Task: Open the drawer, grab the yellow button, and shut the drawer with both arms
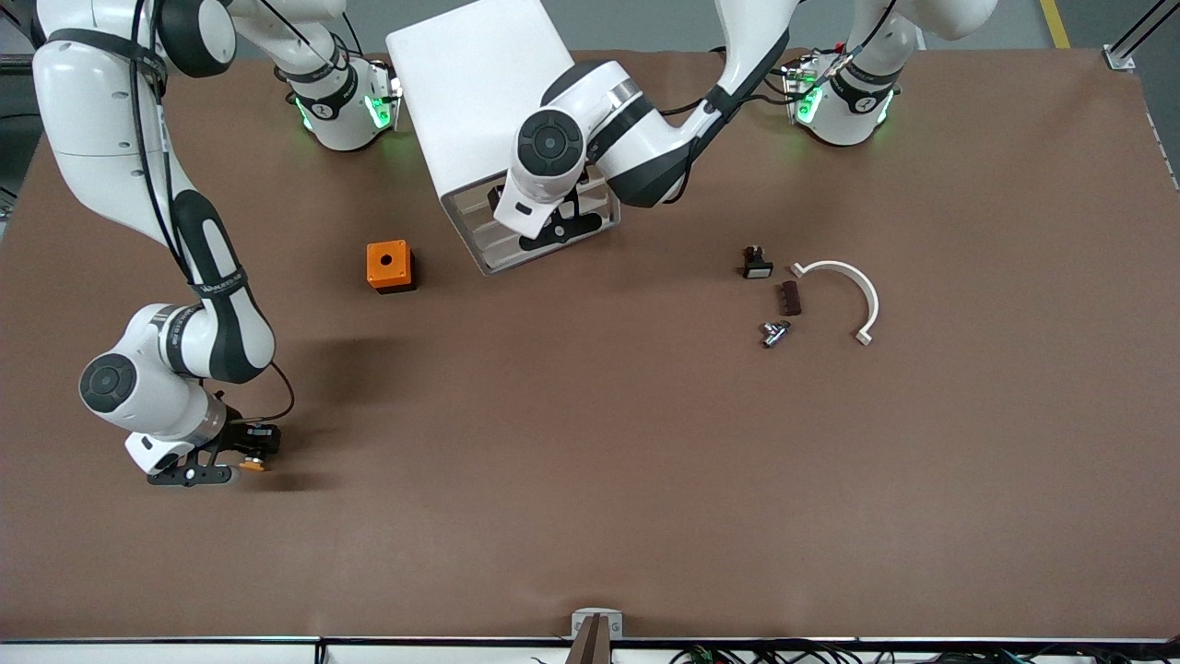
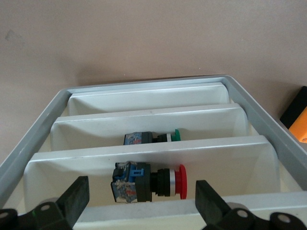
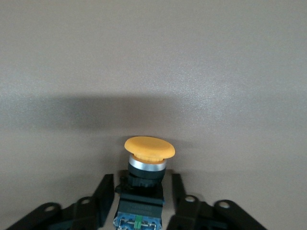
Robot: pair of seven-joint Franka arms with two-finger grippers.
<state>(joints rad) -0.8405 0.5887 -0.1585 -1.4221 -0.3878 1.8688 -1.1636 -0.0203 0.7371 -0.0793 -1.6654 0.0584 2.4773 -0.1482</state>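
The button (image 3: 149,147), orange cap, black body and blue rear end, lies on the brown table near the right arm's end, close to the front camera (image 1: 252,465). My right gripper (image 3: 142,187) is low over it (image 1: 241,461), open, with a gap between each finger and the button's body. The white cabinet (image 1: 479,83) stands between the arm bases. My left gripper (image 2: 142,196) is at its front (image 1: 553,231), open wide astride the front edge of a drawer (image 2: 225,165). Inside that drawer lies a red-capped part (image 2: 148,181).
Another drawer holds a green-capped part (image 2: 152,138). An orange cube with a hole (image 1: 389,266) sits beside the cabinet. Toward the left arm's end lie a black-and-white part (image 1: 756,265), a brown piece (image 1: 790,298), a metal fitting (image 1: 774,333) and a white arc (image 1: 853,286).
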